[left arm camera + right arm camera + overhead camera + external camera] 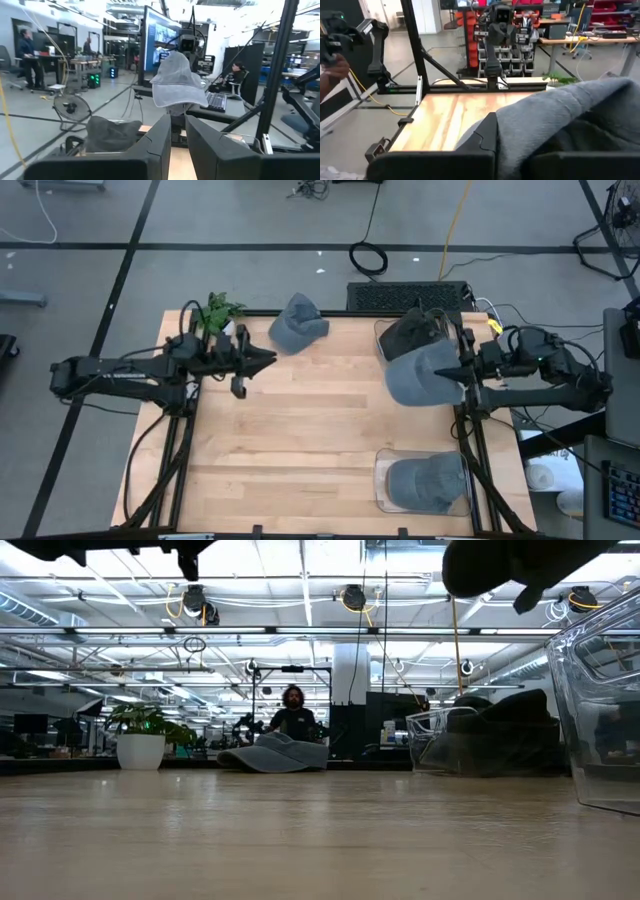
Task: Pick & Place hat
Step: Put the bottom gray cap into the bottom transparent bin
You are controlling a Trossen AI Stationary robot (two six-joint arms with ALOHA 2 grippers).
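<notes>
My right gripper (pixel 462 374) is shut on a grey-blue cap (pixel 424 376) above the table's right side, next to the far container. From the left wrist view the cap (pixel 178 80) shows in the air, in front of the right arm. In the low view it is a dark shape (pixel 520 562) at the top. A second grey cap (pixel 298 322) lies by its underside on the table near the far edge. My left gripper (pixel 266 359) hovers slightly open over the table's left part, pointing right. My right gripper holds the grey-blue cap by the side toward the table's right edge (pixel 452 377), coming level from the right. Grey cloth (pixel 560 125) drapes over the fingers in the right wrist view and hides the place of contact. The cap is lifted clear of the table.
A clear container (pixel 384 330) at the far right holds a dark cap (pixel 412 333). Another clear container (pixel 380 480) at the near right holds a grey cap (pixel 427 483). A potted plant (pixel 220 310) stands at the far left corner. Bare wood (pixel 310 430) fills the middle.
</notes>
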